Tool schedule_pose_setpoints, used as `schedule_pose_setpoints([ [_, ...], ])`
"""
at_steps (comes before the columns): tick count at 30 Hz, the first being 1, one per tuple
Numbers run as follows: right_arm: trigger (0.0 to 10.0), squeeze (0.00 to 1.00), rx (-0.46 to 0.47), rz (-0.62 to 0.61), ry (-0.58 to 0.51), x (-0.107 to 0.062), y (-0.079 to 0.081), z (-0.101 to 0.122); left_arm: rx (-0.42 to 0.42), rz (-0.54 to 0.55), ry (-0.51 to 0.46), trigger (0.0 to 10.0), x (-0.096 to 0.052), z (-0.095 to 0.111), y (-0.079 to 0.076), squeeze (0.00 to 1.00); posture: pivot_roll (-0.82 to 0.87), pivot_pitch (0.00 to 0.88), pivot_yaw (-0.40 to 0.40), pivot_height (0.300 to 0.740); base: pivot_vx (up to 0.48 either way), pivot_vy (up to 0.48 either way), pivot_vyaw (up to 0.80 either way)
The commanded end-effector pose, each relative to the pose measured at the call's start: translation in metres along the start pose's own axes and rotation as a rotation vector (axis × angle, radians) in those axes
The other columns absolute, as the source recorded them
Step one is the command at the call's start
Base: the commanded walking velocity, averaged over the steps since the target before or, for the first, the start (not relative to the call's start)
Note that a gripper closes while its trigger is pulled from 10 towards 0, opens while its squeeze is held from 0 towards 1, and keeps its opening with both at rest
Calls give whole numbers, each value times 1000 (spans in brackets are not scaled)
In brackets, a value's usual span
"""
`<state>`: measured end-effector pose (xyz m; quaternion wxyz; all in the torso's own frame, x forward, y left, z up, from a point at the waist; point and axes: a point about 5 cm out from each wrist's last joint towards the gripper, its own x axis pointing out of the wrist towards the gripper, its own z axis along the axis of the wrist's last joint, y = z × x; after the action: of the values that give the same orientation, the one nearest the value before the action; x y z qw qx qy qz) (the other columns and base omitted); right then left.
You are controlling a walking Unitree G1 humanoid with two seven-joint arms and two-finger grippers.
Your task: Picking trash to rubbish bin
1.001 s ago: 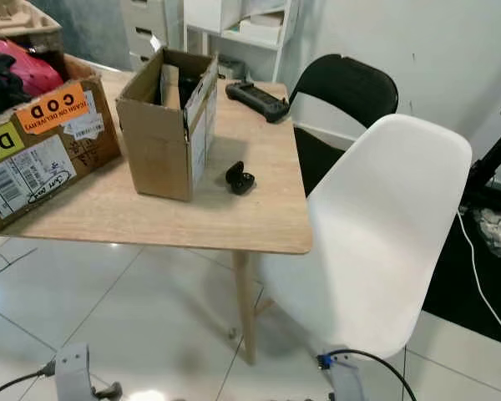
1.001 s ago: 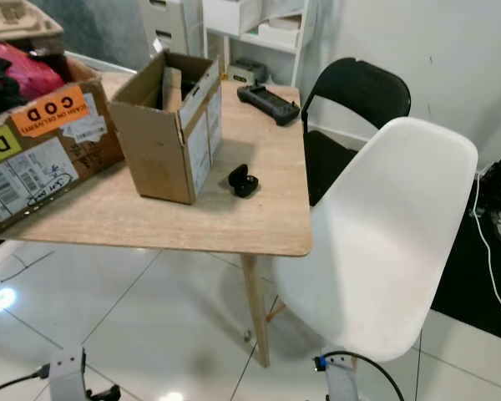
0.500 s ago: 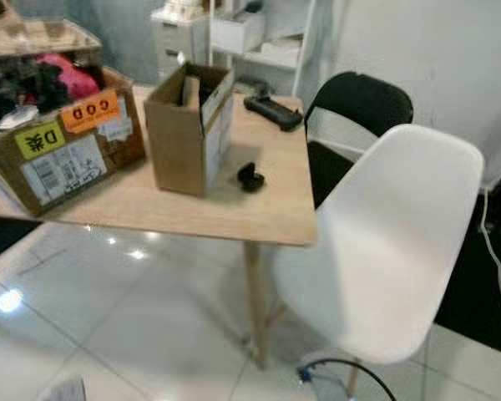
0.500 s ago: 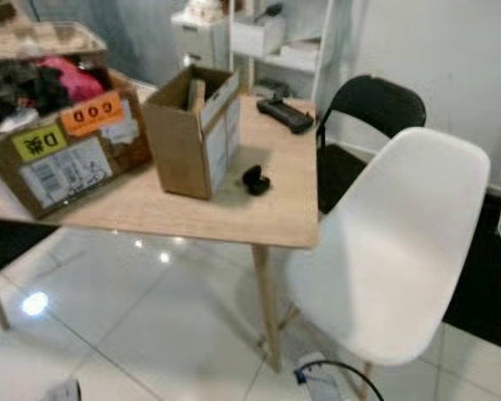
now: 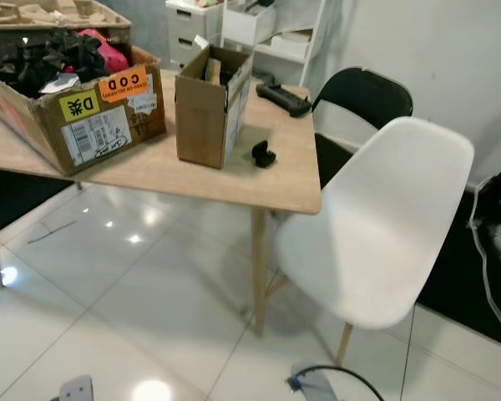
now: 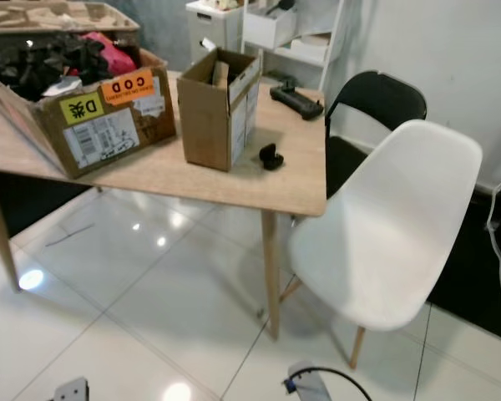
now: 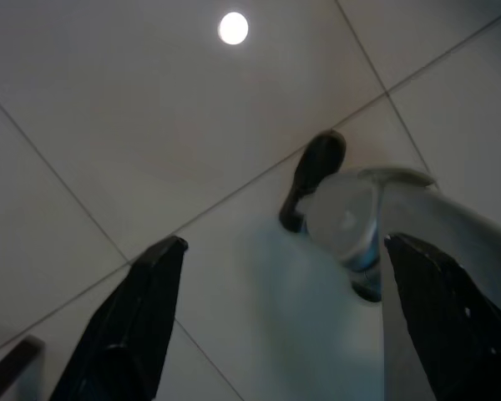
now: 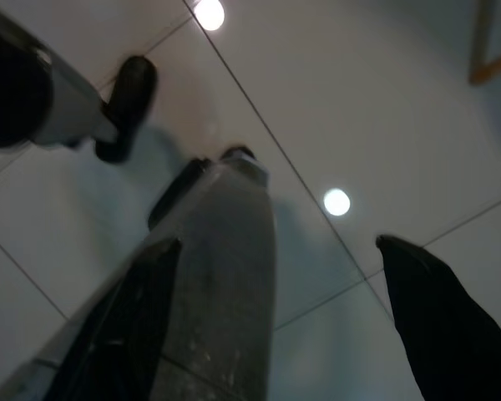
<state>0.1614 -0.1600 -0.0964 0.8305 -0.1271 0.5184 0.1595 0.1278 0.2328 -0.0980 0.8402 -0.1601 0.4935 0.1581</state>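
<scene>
Both my arms hang idle at my sides. On the left wrist camera, the left gripper point(image 7: 280, 322) has its two black fingers spread wide with nothing between them, pointing down at the glossy white tiled floor point(image 7: 150, 125); past them I see my own silver leg and dark foot. The right gripper point(image 8: 275, 322) is the same: fingers wide apart, holding nothing, above the tiles and ceiling-light reflections.

From the head camera, the nearest thing is a white moulded plastic chair with wooden legs point(image 5: 384, 225) at about 2 o'clock, its open seat side towards me, pushed in beside the corner of a light wooden table point(image 5: 234, 171) that runs from 12 round to 10 o'clock. On that table, at 12 o'clock near the corner, lies a small black case point(image 5: 263, 154). Just beside it, towards 11 o'clock, stands an open tall brown cardboard box point(image 5: 210, 109) with something upright inside. Further out at 10 o'clock sits a large open cardboard box with an orange COD sticker and a yellow label point(image 5: 75, 100), stuffed with dark and pink fabric. At the far edge of the table, at 12 o'clock, rests a black handheld controller point(image 5: 284, 98). Behind the white chair, at 1 o'clock, is a black chair point(image 5: 363, 100), and white shelving point(image 5: 259, 25) stands against the wall. I cannot tell which item is the trash, nor pick out a bin.
</scene>
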Motion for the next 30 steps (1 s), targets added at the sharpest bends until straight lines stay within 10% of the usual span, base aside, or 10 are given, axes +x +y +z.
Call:
schedule_pose_setpoints([
  [1,10000,0,-4,5,58,-1,2,-12,12,-10,8,10000,0,-2,-3,0,128,82,-32,740,-337,0,0],
  [16,10000,0,-34,7,69,0,5,-12,35,-8,9,10000,1,-1,-4,0,141,64,-38,740,-339,0,0],
  [30,10000,0,-72,-20,118,-5,-11,-25,-11,115,-4,10000,-6,-4,26,0,157,55,-47,740,-51,0,-528],
])
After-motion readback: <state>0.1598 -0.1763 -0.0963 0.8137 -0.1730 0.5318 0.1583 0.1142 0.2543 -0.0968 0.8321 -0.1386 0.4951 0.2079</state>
